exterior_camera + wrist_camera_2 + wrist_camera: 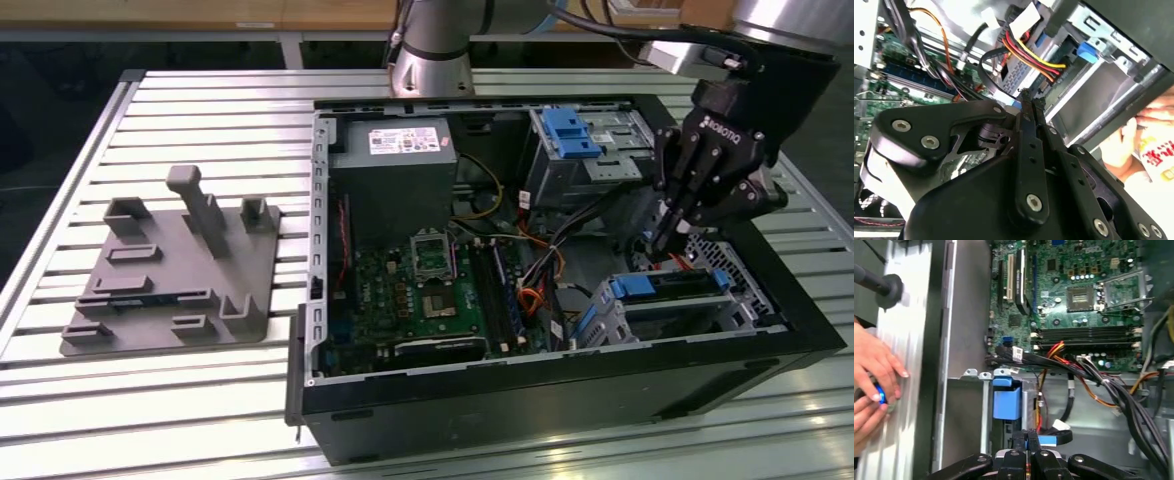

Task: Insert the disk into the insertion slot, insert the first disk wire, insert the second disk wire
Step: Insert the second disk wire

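Hanging inside the open computer case [561, 410], my gripper [663, 250] had its fingers [1030, 150] pressed together, and I could not tell whether anything was pinched between them. In the exterior view the disk [674, 285] sat in the insertion slot [625, 325], just at six o'clock from my fingertips. Coloured wires [1029, 52] ran near my tips, and a person's hand [876, 372] lay outside the case wall.
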You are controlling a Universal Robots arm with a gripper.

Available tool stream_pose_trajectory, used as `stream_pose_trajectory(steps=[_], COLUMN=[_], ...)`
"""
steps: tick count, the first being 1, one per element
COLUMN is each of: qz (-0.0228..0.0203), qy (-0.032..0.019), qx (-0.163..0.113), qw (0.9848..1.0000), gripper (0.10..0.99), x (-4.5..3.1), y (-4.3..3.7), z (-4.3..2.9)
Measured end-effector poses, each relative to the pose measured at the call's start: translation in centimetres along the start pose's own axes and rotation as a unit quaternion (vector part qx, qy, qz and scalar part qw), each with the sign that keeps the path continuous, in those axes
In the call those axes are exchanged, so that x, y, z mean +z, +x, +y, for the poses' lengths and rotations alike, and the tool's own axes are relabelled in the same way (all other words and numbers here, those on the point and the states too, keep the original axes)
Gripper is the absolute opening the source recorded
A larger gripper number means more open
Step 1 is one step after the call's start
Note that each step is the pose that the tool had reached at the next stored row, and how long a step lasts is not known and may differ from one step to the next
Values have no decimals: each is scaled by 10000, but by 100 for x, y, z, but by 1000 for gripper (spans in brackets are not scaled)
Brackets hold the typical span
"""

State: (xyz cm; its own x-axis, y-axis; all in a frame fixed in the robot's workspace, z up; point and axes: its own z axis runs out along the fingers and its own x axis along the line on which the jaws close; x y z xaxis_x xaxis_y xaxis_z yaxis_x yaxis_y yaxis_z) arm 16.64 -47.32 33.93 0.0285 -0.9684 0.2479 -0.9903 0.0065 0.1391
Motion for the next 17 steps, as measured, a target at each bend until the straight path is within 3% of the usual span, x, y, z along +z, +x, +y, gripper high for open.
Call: stream_pose_trajectory(steps=[1, 7, 9, 11, 13, 15, 17], qz=[-32, -64, -153, -305, -428, -513, -565], qy=[-1, -122, -120, -114, -110, -108, -106], qx=[-4, -40, -53, -77, -95, -108, -115], qw=[10000, 9999, 9998, 9994, 9990, 9986, 9983], gripper=[141, 141, 141, 141, 141, 141, 141], x=[-5, -21, -16, -13, -10, -5, 2], y=[11, 80, 99, 114, 131, 152, 179], z=[-7, -52, -59, -64, -68, -71, -73])
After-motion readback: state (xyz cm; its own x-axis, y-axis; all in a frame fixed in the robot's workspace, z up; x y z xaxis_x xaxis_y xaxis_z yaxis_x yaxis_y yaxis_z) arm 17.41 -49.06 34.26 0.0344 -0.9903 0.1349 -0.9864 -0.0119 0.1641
